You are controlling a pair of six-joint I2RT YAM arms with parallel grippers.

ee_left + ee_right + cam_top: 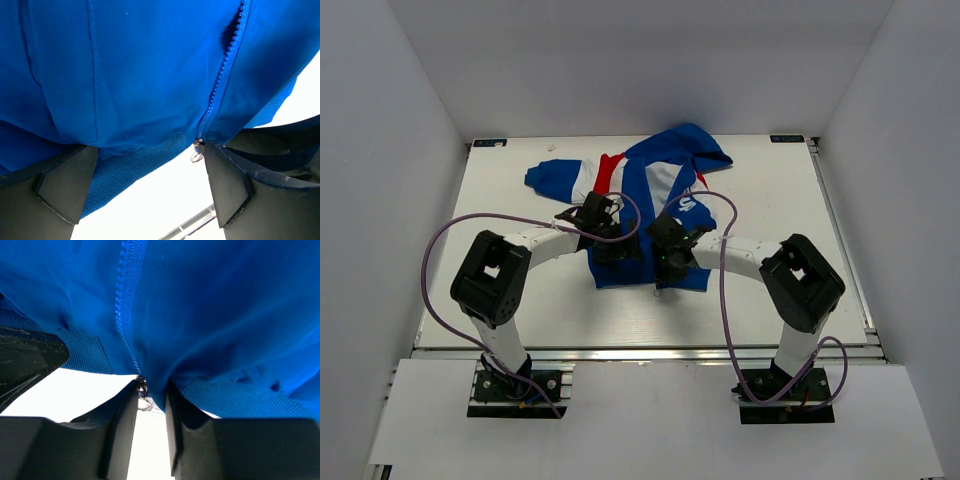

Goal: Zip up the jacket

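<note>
The small royal-blue hooded fabric jacket [650, 200] lies on the white table [760, 320], its metal zipper pull [144, 399] between the narrowed jaws of the right gripper [150, 390], whether clamped I cannot tell, with the left gripper [147, 150] gaping beside the pull; pinching hem cloth instead would drag the jacket.

A white table [770, 200] sits inside plain white walls [380, 150], with small black tags [488, 143] at its far corners.
</note>
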